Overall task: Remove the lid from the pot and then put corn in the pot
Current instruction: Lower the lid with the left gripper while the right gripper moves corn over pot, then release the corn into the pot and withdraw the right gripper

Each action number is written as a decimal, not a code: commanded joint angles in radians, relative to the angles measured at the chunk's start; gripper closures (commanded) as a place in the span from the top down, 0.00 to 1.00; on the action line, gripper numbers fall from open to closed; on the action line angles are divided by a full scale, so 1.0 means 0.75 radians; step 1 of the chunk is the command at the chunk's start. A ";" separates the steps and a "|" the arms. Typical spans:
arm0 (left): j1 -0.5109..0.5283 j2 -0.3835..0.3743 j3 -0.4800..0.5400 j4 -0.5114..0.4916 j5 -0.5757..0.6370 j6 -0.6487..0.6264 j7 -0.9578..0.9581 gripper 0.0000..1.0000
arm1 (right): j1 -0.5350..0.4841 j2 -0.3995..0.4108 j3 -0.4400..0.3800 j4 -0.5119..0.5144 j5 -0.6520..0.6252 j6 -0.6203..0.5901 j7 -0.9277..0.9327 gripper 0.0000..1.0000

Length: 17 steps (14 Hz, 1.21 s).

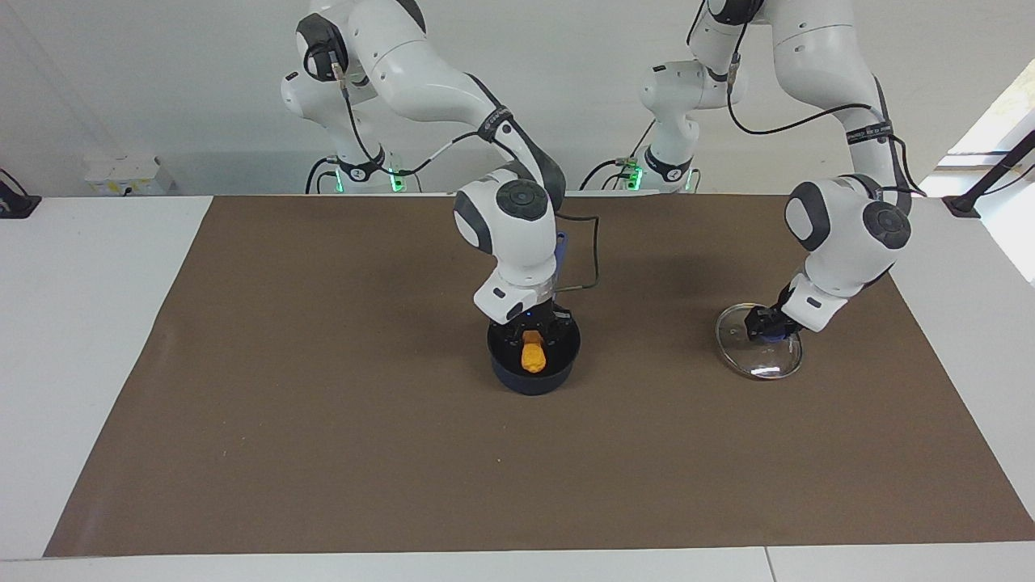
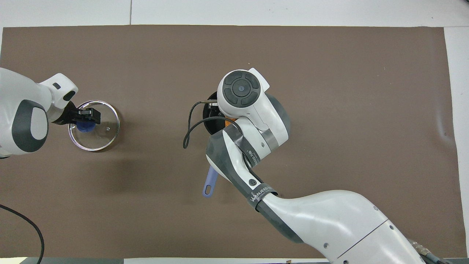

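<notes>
**Corn level inside the pot's mouth**

The right gripper [image 1: 533, 339] is hanging low over the pot [image 1: 533, 373], its jaws around the middle of the corn [image 1: 531, 356]; whether they are clamping it or letting go I cannot tell. The cob's long axis is roughly level across the pot's black inside, so by my judgement a plain release is all that remains. The pot's handle [image 2: 209, 181] is pointing toward the robots. Well apart from the pot, toward the left arm's end of the surface, the left gripper [image 1: 766, 326] is clenching the lid [image 1: 758, 356] by its blue knob [image 2: 85, 125].
</notes>
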 commanded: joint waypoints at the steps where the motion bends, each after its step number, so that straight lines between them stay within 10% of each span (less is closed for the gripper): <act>1: -0.008 -0.021 0.009 -0.030 0.028 0.038 0.014 0.00 | -0.015 -0.019 0.006 0.092 -0.074 -0.182 -0.012 1.00; 8: 0.004 -0.017 0.009 -0.030 0.026 0.056 0.165 0.00 | -0.264 -0.252 0.008 0.044 -0.054 -0.450 -0.204 1.00; 9: 0.004 -0.017 0.009 -0.032 0.026 0.056 0.165 0.07 | -0.319 -0.293 0.010 0.044 -0.052 -0.511 -0.277 1.00; 11: 0.004 -0.017 0.009 -0.034 0.026 0.056 0.169 0.99 | -0.450 -0.360 0.012 0.046 -0.046 -0.621 -0.447 1.00; 17: -0.010 -0.029 0.011 0.223 0.026 -0.203 0.151 1.00 | -0.625 -0.571 0.006 0.042 0.030 -0.845 -0.664 1.00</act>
